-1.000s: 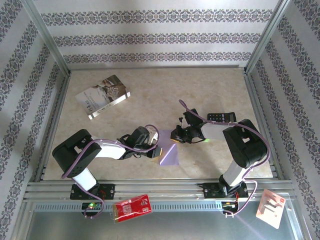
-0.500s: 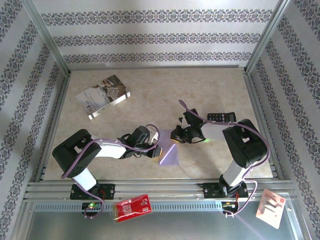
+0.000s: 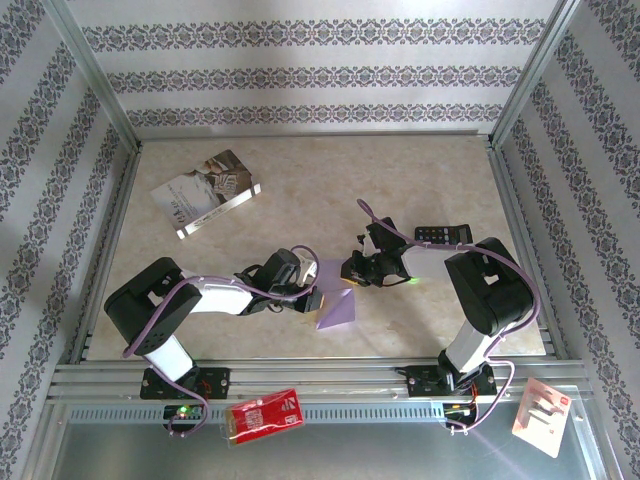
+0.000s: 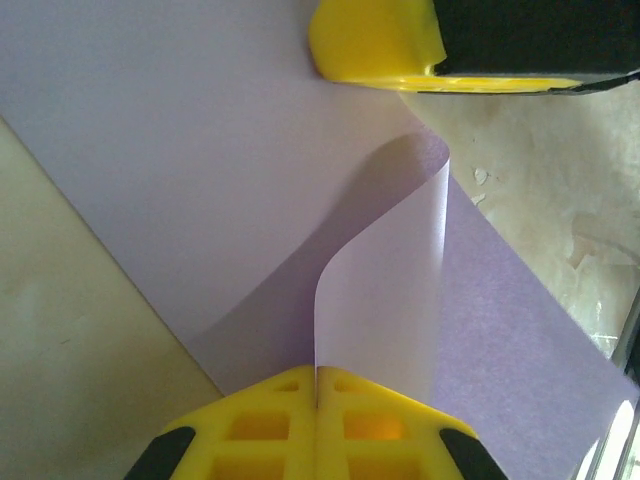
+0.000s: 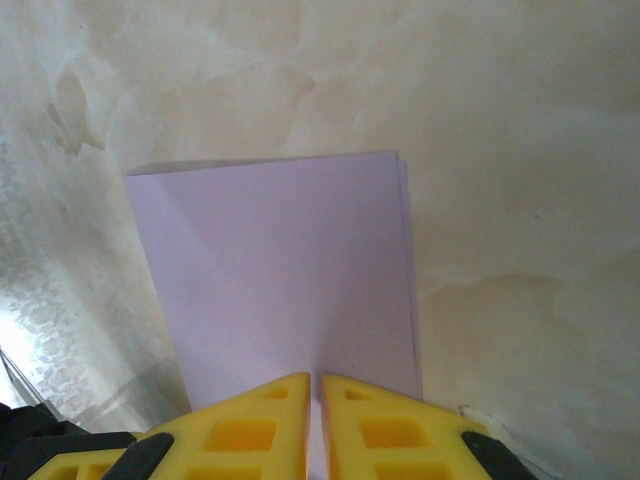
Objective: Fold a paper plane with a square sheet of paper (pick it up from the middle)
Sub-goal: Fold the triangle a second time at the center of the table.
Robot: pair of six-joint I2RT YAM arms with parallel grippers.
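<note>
The square sheet of paper (image 3: pixel 338 308), pale lilac and folded, lies on the marble table between my two arms. My left gripper (image 3: pixel 317 297) is at its left edge, shut on a flap of the sheet (image 4: pixel 385 260) that curls up from the flat part into the closed tips of the left gripper (image 4: pixel 318 371). My right gripper (image 3: pixel 352 277) is at the sheet's far corner. In the right wrist view the folded sheet (image 5: pixel 280 270) runs into the thin slit between the almost-closed tips of the right gripper (image 5: pixel 315 382). One of the right gripper's yellow fingers (image 4: pixel 375 40) rests at the paper's edge.
A grey-white printed booklet (image 3: pixel 205 192) lies at the far left of the table. A black calculator (image 3: pixel 443 234) sits just behind the right arm. A red packet (image 3: pixel 265 413) and a white packet (image 3: pixel 543 415) lie on the metal rails in front.
My left gripper has hardly moved, and the sheet's outline has shifted a little. The right arm has stayed put.
</note>
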